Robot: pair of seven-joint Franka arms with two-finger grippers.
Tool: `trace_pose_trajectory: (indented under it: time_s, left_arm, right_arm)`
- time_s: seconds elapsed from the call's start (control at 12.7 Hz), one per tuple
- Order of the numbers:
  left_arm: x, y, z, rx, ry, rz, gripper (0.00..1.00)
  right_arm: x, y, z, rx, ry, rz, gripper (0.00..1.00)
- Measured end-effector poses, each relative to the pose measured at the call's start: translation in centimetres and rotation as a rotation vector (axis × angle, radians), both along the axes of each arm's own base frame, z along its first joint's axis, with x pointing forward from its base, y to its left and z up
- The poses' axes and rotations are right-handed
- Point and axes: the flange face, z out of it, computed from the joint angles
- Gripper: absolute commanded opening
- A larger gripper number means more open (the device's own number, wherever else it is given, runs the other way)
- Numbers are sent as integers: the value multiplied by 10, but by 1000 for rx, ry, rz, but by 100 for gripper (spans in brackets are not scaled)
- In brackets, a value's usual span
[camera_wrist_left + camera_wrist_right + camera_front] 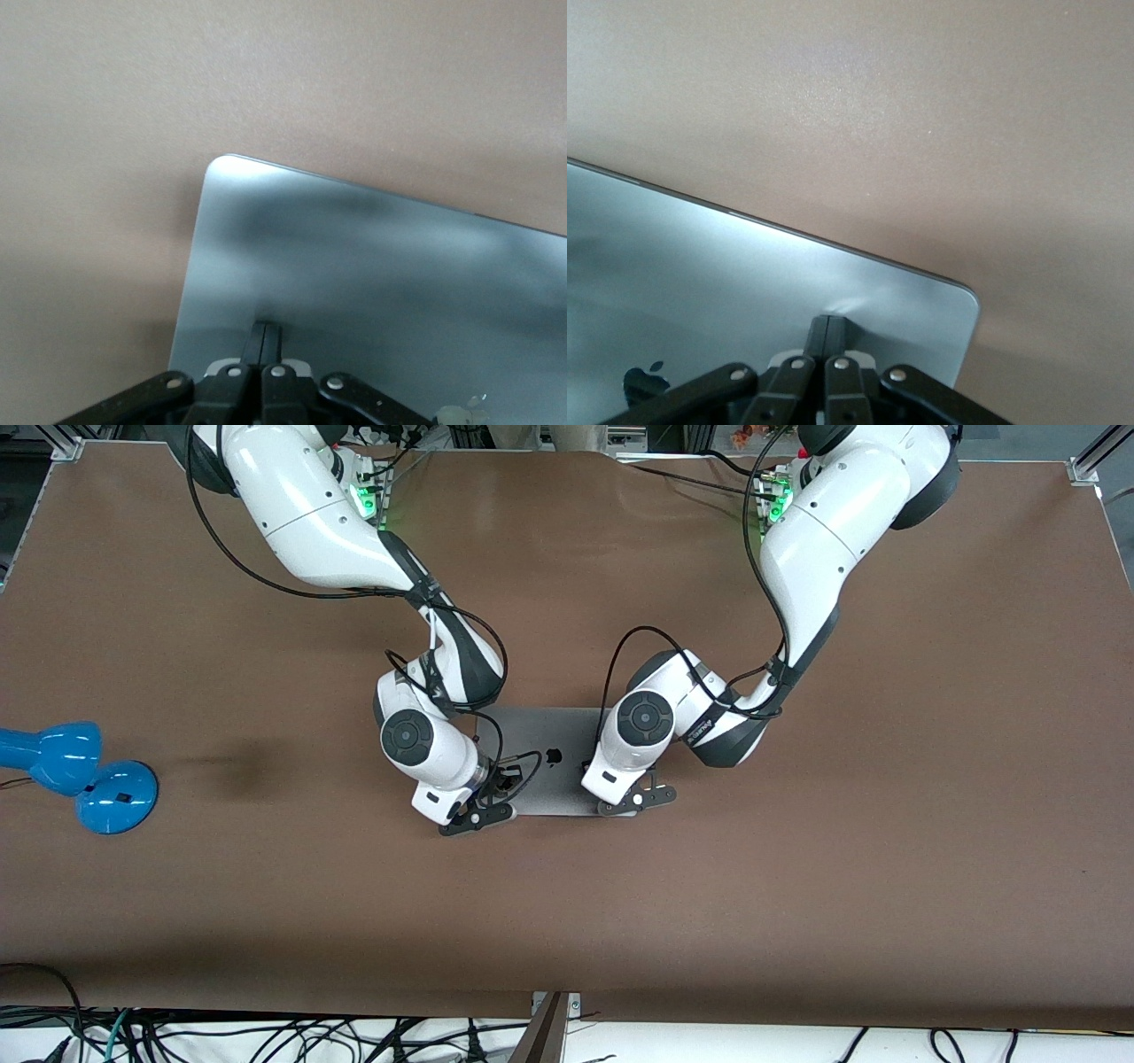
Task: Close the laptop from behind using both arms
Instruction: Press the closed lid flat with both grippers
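The silver-grey laptop [542, 731] lies in the middle of the table with its lid down and the black apple logo [555, 757] facing up. Its keyboard and trackpad are hidden. My left gripper [636, 802] is shut, with its fingertips [267, 329] on the lid [372, 266] near the corner nearer to the front camera at the left arm's end. My right gripper [476, 817] is shut, with its fingertips [829, 323] on the lid [744, 283] near the nearer corner at the right arm's end. The logo also shows in the right wrist view [647, 382].
A blue desk lamp [75, 771] lies on the brown table [797, 868] at the right arm's end. Loose black cables [266, 1036] run below the table's edge nearest the front camera.
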Motion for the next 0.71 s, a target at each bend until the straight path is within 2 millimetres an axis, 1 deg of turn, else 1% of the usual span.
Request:
trace_pose_trajectory:
  time_s: [0.08,0.16,0.24,0.31,0.39,0.47,0.63,0.71]
  left_arm:
    - [-1,0,-4,6,0,-2,0]
    - [-1,-1,-6,11,-5,-4,0]
    - [-2,-2,-5,16,-8,-7,0]
    - [-2,-3,-6,17,-9,-7,0]
    - [-2,-3,-6,17,-9,-8,0]
    - [-2,-3,-5,17,-10,-8,0]
    - [-1,-3,-5,17,-10,-7,0]
    - [0,-3,-4,16,-13,-6,0]
  right_arm:
    - [0,0,0,0,0,0,6]
    - [0,0,0,1,0,-1,27]
    - [1,-1,0,6,1,-8,43]
    - [1,-2,0,16,14,-24,56]
    - [3,-5,1,29,33,-46,66]
    - [6,-9,4,30,54,-57,75]
    - [17,-19,20,5,89,-58,87]
    - [25,-26,33,-6,96,-61,89]
